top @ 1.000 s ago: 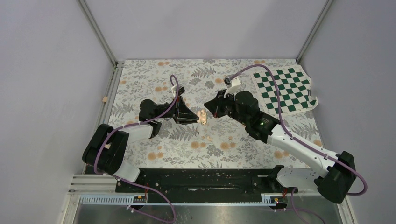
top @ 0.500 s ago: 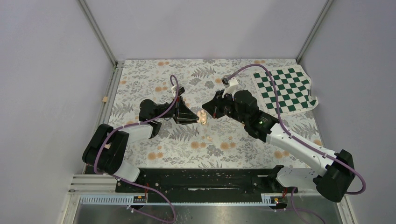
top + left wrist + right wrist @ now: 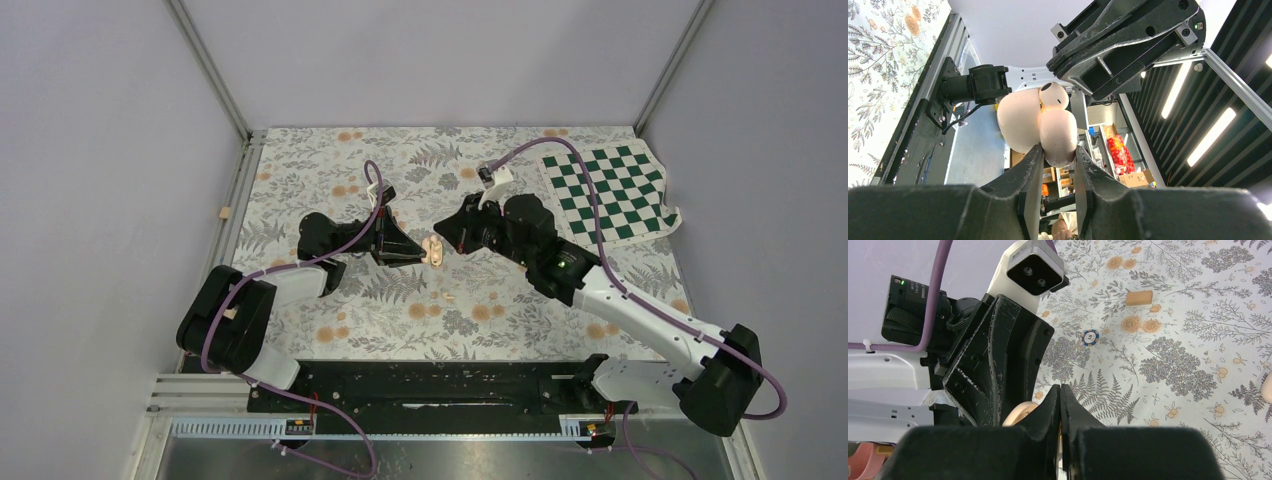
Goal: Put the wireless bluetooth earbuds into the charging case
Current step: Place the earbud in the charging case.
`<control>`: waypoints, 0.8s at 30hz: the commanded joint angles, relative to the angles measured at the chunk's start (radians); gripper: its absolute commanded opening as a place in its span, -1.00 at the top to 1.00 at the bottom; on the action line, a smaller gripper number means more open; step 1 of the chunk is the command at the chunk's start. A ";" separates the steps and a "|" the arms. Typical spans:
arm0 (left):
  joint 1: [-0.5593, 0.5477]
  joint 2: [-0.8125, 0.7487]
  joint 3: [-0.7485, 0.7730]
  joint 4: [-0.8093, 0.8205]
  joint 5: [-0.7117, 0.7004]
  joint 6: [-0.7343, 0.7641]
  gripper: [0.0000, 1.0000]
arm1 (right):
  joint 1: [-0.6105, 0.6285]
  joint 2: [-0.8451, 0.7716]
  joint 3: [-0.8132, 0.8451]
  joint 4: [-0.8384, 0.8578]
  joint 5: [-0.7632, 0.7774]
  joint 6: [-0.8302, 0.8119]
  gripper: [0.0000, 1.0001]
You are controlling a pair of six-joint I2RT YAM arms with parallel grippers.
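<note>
Top view: left gripper (image 3: 418, 249) pinches the charging case (image 3: 433, 250) over the worktop (image 3: 330, 172); a loose earbud (image 3: 448, 296) lies at its 6 o'clock.

Left wrist: a second earbud (image 3: 1054, 95) stands proud at the case's 12 o'clock; I'd press it straight down, gently.

Right wrist: right gripper (image 3: 1060, 392) pressed together; a chip on the mat reads 10.

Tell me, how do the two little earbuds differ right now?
One earbud sits at the opening of the case, which is held between the left fingers; the other earbud lies loose on the flowered mat. The first is close to the closed right fingers; nothing touches the second. Both are tiny and pale peach.
</note>
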 commanded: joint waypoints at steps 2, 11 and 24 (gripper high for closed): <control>0.000 -0.010 0.004 0.068 0.007 0.012 1.00 | -0.006 -0.038 -0.009 0.021 -0.008 -0.009 1.00; 0.003 -0.006 0.006 0.069 0.009 0.012 1.00 | -0.005 -0.043 -0.024 0.022 -0.024 -0.009 1.00; 0.003 0.004 0.009 0.073 0.008 0.012 1.00 | -0.005 -0.083 -0.058 0.026 -0.047 -0.008 1.00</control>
